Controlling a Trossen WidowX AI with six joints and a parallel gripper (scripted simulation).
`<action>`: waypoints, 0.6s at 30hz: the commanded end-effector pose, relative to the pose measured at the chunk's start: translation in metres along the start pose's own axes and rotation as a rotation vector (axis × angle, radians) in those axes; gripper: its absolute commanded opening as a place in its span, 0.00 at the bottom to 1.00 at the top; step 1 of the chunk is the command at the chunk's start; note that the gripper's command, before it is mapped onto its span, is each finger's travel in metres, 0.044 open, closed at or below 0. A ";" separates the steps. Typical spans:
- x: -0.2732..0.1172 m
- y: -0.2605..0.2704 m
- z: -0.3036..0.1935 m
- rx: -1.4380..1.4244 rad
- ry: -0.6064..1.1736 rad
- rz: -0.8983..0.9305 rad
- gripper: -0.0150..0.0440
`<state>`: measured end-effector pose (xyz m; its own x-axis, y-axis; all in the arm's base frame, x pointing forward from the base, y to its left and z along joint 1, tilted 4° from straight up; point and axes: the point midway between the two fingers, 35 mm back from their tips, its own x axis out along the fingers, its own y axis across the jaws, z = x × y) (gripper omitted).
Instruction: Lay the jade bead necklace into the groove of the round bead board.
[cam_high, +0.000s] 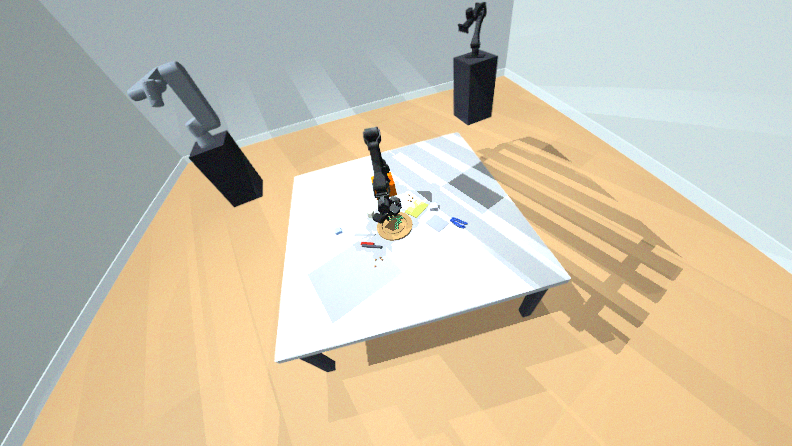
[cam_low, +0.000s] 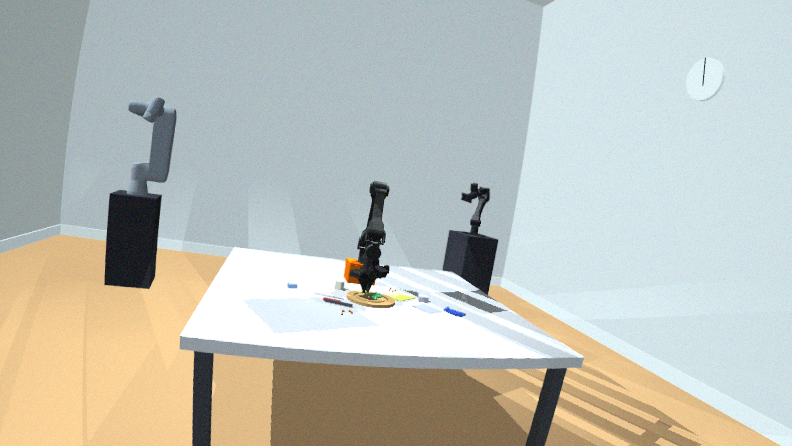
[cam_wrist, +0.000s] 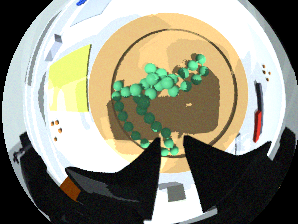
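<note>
- Two fingers of the gripper (cam_high: 389, 217) (cam_low: 365, 291) (cam_wrist: 172, 138) stand apart by a narrow gap; no bead appears clamped between them.
- Jade bead necklace (cam_high: 398, 222) (cam_low: 375, 296) (cam_wrist: 151, 79): on the board, bunched across its middle. By wrist view, one bend reaches the groove near nine o'clock, another near six, beside the fingertips; a short loop extends towards one. Laying incomplete.
- Handling, as judged: light, limp, smooth; single beads may roll or slip, and a hard pull could strain the string. Recommended hold: the loose beads at six o'clock, gripped lightly, leaving the heap to be drawn out gradually round the groove. Risk: dragging the seated portion out.
- Round bead board (cam_high: 394, 236) (cam_low: 365, 302) (cam_wrist: 230, 50): flat, pale wood tone, dark circular groove; a shadow covers much of its lower half in wrist view, making bead contact harder to judge.
- Yellow sheet (cam_high: 416, 209) (cam_low: 402, 297) (cam_wrist: 70, 80) at the board's nine o'clock in wrist view; red-and-black tool (cam_high: 368, 244) (cam_low: 335, 301) (cam_wrist: 258, 125) between three and four.
- White table (cam_high: 471, 260) (cam_low: 310, 343) (cam_wrist: 160, 200): pale, strongly lit, crossed by bands of shade at two o'clock in top view.
- Room: grey arm (cam_high: 188, 94) (cam_low: 162, 144) on a dark pedestal at ten o'clock in top view, second black arm (cam_high: 476, 33) (cam_low: 481, 207) at one; both well apart from the work. Plank floor, plain walls.
</note>
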<state>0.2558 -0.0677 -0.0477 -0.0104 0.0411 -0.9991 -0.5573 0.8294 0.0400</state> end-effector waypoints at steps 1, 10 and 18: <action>0.000 0.000 0.000 0.000 0.000 0.000 0.40; 0.000 0.000 0.000 0.000 0.000 0.000 0.30; 0.000 0.000 0.000 0.000 0.000 0.000 0.25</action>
<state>0.2558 -0.0677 -0.0477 -0.0104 0.0411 -0.9991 -0.5572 0.8294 0.0399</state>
